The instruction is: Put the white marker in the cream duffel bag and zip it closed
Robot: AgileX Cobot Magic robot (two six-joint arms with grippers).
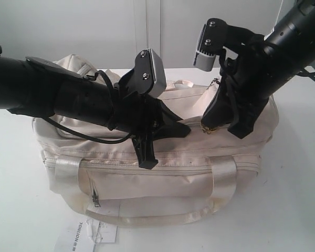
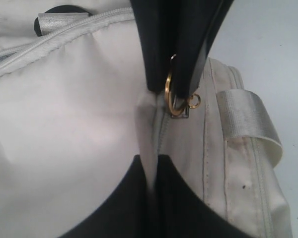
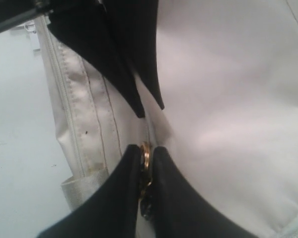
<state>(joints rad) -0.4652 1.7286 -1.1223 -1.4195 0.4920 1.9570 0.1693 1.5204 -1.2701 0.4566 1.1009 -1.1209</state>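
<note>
outside the cream duffel bag no white marker shows in any view, so it is most likely already inside, though nothing here proves it. the bag sits upright on the white table, front pocket and strap handles toward the exterior camera, its paper hangtag lying flat by the front edge. on the bag's top panel, toward its right end, a gold ring is fixed to the zip slider. the right gripper has its jaws pressed together on that ring, the metal pinched between the two black fingers. just beside it, the left gripper is clamped on a raised fold of cream cloth along the zip line, so the two sets of fingers nearly meet tip to tip.

the step in hand looks like the zipping: one arm anchors the fabric, the other holds the pull. how much of the zip is open i cannot tell, since arms and cloth cover the track. the next move calls for the right arm to draw the ring steadily along the track, low and in line with it, with the left holding the cloth taut so the slider runs instead of dragging the soft bag along.
</note>
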